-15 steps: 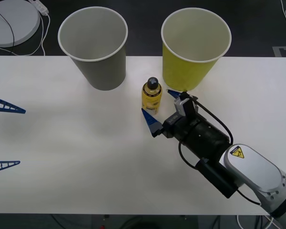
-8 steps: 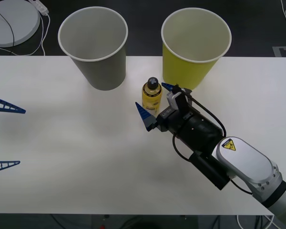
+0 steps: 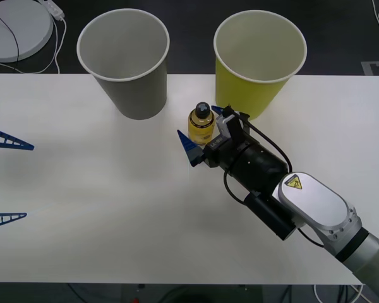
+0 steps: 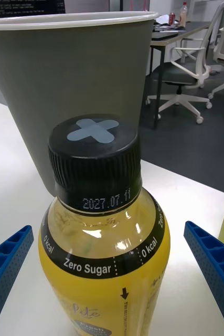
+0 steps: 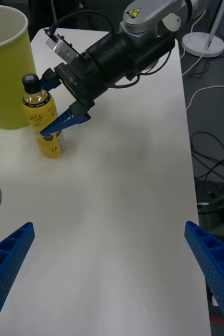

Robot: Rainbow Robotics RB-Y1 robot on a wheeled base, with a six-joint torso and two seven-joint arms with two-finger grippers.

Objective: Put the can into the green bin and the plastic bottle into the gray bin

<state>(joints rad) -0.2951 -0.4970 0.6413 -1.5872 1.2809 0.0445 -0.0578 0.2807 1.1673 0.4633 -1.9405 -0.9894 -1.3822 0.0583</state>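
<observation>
The plastic bottle (image 3: 201, 124), yellow-labelled with a black cap, stands upright on the white table between the gray bin (image 3: 123, 63) and the green bin (image 3: 259, 63). My right gripper (image 3: 199, 122) is open, one blue finger on each side of the bottle, neither touching it. Up close in the right wrist view, the bottle (image 4: 104, 236) stands between the fingers (image 4: 7, 262) with the gray bin (image 4: 75, 79) behind it. At the table's left edge my left gripper (image 3: 0, 180) waits open; its wrist view shows the bottle (image 5: 43, 123) beside the green bin (image 5: 4, 68). A red can is on a desk in the background.
A round white disc (image 3: 16, 25) with a cable lies beyond the table's far left corner. Both bins stand near the table's far edge (image 3: 189, 74). Bare white tabletop (image 3: 114, 208) stretches between the two arms.
My right gripper has moved forward and left toward the bottle, so its open fingers now stand on either side of it. The bottle, bins and left arm have not moved.
</observation>
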